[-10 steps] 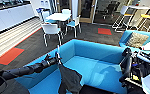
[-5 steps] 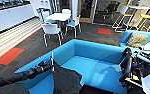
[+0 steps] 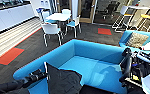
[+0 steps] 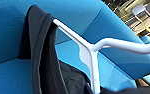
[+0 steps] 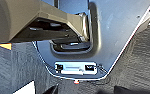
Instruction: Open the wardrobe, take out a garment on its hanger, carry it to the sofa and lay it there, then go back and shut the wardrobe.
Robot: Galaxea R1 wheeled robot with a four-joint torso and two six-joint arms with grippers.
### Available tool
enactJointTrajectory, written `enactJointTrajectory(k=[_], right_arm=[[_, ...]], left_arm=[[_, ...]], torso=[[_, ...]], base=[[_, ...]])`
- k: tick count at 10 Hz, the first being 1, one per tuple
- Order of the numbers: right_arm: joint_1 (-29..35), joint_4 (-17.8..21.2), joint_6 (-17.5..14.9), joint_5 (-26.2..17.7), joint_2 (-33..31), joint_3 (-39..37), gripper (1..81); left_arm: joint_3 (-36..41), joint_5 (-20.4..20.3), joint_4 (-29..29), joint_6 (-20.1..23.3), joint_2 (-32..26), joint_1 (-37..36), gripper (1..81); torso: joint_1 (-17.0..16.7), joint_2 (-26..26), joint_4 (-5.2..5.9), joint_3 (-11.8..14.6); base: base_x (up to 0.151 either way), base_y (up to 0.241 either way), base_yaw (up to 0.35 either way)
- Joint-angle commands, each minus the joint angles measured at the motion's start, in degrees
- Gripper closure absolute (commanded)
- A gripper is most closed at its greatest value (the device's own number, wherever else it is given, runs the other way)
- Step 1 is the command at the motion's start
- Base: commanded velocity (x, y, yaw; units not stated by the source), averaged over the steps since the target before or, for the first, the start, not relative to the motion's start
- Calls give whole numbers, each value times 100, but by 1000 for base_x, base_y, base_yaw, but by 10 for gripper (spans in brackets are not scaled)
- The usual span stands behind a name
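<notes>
The left fingers (image 3: 39,75) are clenched on the hanger (image 4: 91,53). That is a judgement: the grip itself is hard to make out, but the hanger stands clear of any support just at their 3 o'clock in the head view, and in the left wrist view its white stem runs straight back toward the camera.

The garment (image 3: 63,81) hangs from that hanger, immediately at 3 o'clock of the fingers, over the near left end of the sofa (image 3: 96,67). The seat stretches away toward 12 and 2 o'clock. Its hem runs off the lower edge of the head view, so whether it touches the cushion cannot be told.

The main risk is the cloth slipping. In the wrist view it looks bunched in a thick fold over one arm of the hanger, and that arm slopes, so a jolt or a further tilt could slide it off before it is laid down. A second risk is placement: the garment hangs near the sofa's front edge at 6 o'clock, so letting go here could leave it trailing to the floor instead of lying on the seat. A quick release could also let the limp cloth crumple under the hanger.
</notes>
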Motion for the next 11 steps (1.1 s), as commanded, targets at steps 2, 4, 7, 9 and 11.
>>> enactJointTrajectory(k=[2, 4, 7, 9, 11], right_arm=[[-80, -86, -2, -389, -26, 8, 10], [-81, -86, -11, -398, -26, 8, 10], [-89, -86, -11, -380, -17, -10, 10], [-81, -95, -11, -362, -17, -27, 10], [-72, -104, -11, -354, 1, -27, 10]], left_arm=[[-834, -94, 447, 20, -160, -127, 811], [-1654, -156, 500, 20, 78, 198, 811], [-2472, -165, 693, 20, 438, 603, 811], [-2884, -165, 728, 29, 702, 972, 811], [-3684, -191, 728, 47, 1071, 1358, 811]], torso=[[0, 0, 0, 0], [0, 0, 0, 0], [-2, 0, 0, 0], [-2, 0, 0, 0], [-2, 0, 0, 0]], base=[[0, 0, 0], [0, 0, 0], [0, 0, 0], [0, 0, 0], [0, 0, 0]])
